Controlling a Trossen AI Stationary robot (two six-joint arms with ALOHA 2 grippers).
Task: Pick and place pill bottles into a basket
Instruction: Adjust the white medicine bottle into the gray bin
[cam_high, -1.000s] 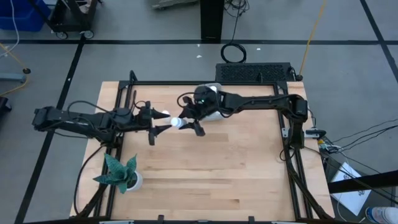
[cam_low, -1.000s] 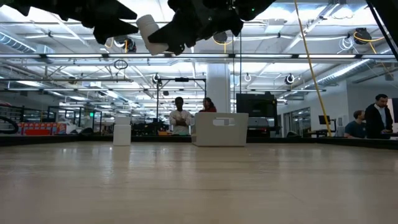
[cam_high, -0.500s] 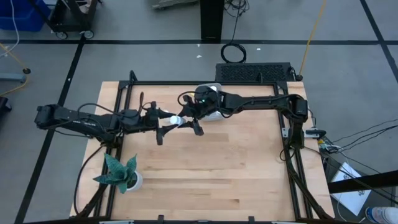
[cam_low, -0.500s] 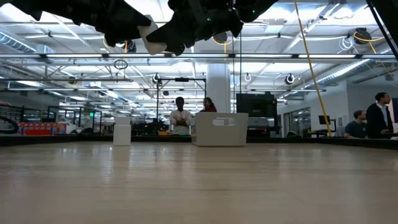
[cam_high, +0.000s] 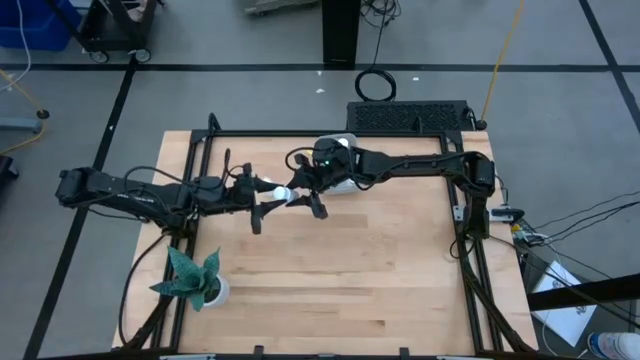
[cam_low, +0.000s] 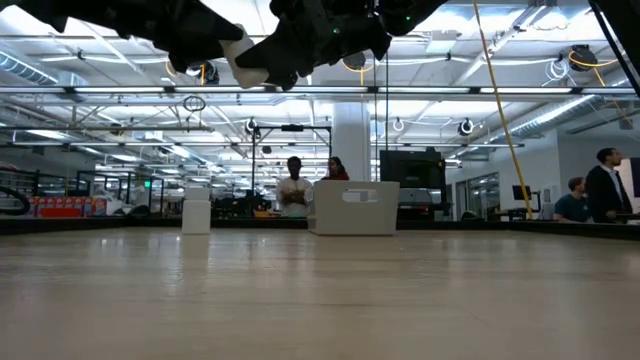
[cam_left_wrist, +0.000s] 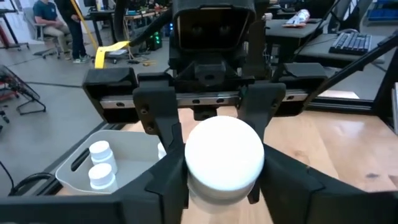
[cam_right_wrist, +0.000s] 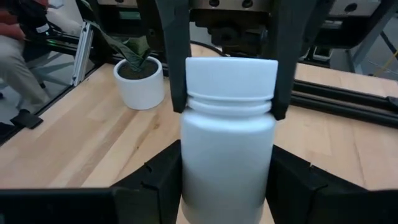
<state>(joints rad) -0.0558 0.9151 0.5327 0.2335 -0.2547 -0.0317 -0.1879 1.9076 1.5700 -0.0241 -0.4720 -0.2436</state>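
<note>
A white pill bottle hangs tilted in the air above the middle of the table, cap toward the table's left. My right gripper comes from the right and is shut on its body. My left gripper comes from the left and is closing around the cap end. The pale basket stands on the table near the far edge, partly under my right arm. In the left wrist view the basket holds three pill bottles standing upright. My left gripper has the bottle's cap between its two fingers, one on each side. It reaches in level from the table's left. The bottle is clear of the table. My right gripper pinches the bottle's body toward its bottom end between its two fingers. It comes level from the table's right. The bottle hangs high above the tabletop.
A green plant in a white pot stands at the near left of the table. A black ridged box lies beyond the far edge. Black frame rails border the table. People stand in the room behind.
My left gripper has moved toward the table's right, up to the bottle held by my right gripper, so its fingers now flank the cap. It has stayed in place for the last half second. The bottle and my right gripper have stayed in place.
</note>
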